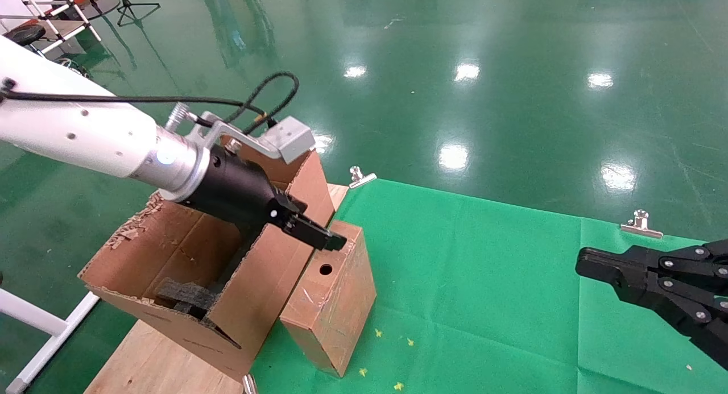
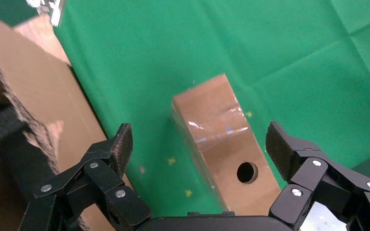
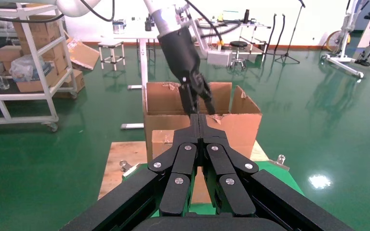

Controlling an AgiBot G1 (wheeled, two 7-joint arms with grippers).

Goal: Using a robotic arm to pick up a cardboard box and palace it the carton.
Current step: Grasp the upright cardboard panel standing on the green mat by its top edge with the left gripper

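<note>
The left end effector (image 1: 318,235), a black multi-link two-finger unit on the white robotic arm (image 1: 74,129) with a silver wrist, hung over the top of the small closed brown cardboard box (image 1: 333,303). The left wrist view showed what the head view hid: both fingers (image 2: 118,147) were spread wide, one on each side of the box (image 2: 221,139), and neither pad touched cardboard. That view also revealed a glossy tape band across the box face and a round hole (image 2: 247,172) near the end closest to the end effector.

The box stood on the green-covered table (image 1: 483,280), just beside the outer wall of the large brown corrugated carton (image 1: 187,269); whether the two touched could not be determined. Its long axis ran away from the left wrist camera across the green cloth, roughly parallel to the carton wall. Black foam pieces (image 1: 185,296) lay inside the carton.

The right end effector (image 1: 591,269), all black, sat high over the right side of the table, well apart from the box. The right wrist view showed its fingers (image 3: 192,144) pressed together with nothing between them, and the carton (image 3: 241,127) with upright torn flaps beyond.
</note>
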